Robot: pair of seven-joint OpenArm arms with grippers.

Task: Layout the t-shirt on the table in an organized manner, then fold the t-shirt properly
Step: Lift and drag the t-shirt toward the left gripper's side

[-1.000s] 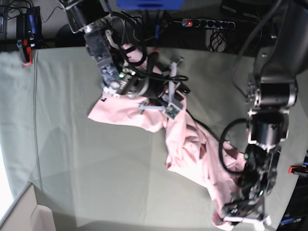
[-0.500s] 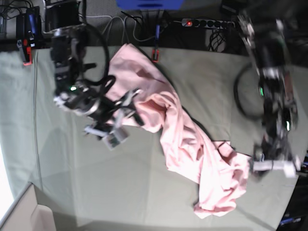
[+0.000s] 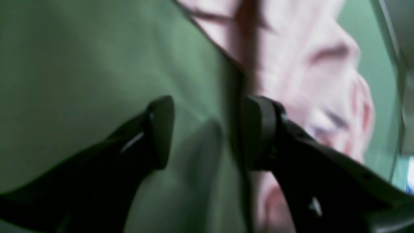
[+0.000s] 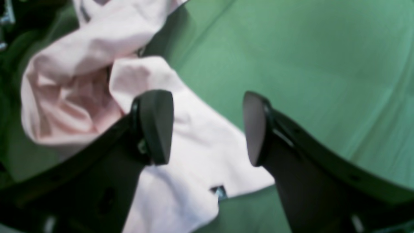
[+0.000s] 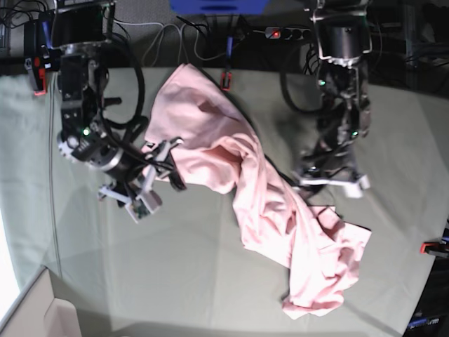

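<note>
Pale pink crumpled cotton t-shirt lies in a diagonal ridge on the grey-green cloth-covered table. Right gripper parted wide, empty, pink cloth beneath its left finger. Left gripper likewise empty, cloth beyond its right finger. Risk: pinching the tablecloth with the shirt.

- The t-shirt is pale pink all over, with darker rose shading in its folds; no lettering shows from here.
- The table wears a light grey-green cloth, reading stronger green in both wrist views.
- The right gripper has 2 matte black fingers, lower centre of its frame.
- The left gripper is also black, blurred.
- A red clamp sits at the top edge, another red clamp at upper left.
- A blue box shows at top centre.
- A black power strip carries 1 red light.
</note>
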